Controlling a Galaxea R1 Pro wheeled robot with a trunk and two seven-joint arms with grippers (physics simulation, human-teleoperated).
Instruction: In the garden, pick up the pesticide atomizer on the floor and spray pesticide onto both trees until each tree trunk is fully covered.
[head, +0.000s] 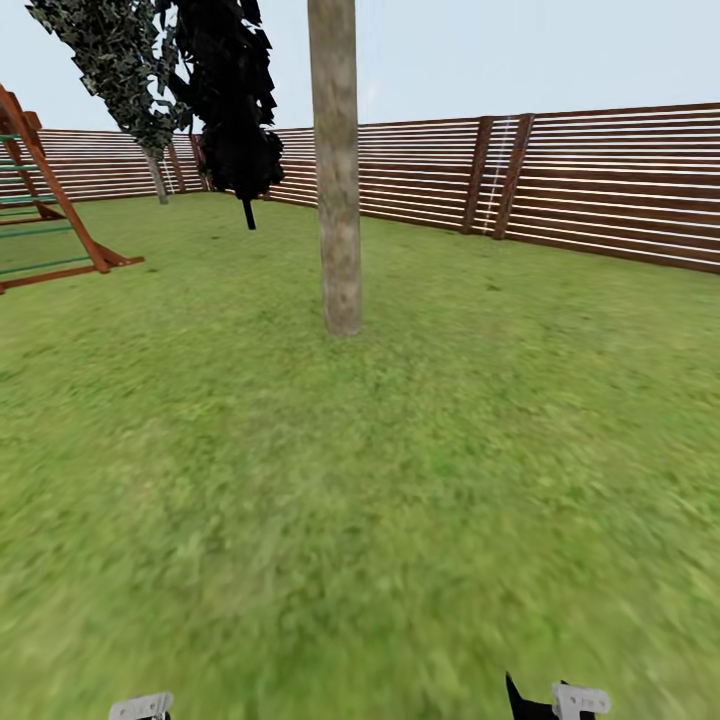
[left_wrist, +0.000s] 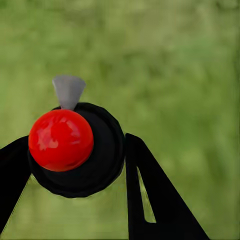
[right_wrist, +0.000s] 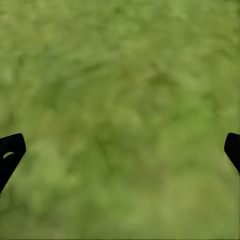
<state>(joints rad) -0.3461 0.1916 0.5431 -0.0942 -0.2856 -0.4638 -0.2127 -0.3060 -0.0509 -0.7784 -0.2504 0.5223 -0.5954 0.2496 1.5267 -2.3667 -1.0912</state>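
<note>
Clamped between the left gripper (left_wrist: 75, 165) fingers: one pesticide atomizer (left_wrist: 75, 150); right gripper (right_wrist: 120, 150) spread wide over lawn (head: 400, 480); one bare tree trunk (head: 337, 170) far ahead.

A tree trunk (head: 337, 170) stands on the lawn (head: 400, 480) straight ahead. Behind it a fence (head: 600, 185) runs along the lawn's far edge. A climbing frame (head: 45, 200) stands far left, with a shrub (head: 235, 100) between frame and trunk, farther back.

1. The thick mottled grey-brown tree trunk (head: 337, 170) is cut off by the head view's top edge.
2. The red wooden climbing frame (head: 45, 200) is cropped at far left.
3. The green grass lawn (right_wrist: 120, 100) looks blurred.
</note>
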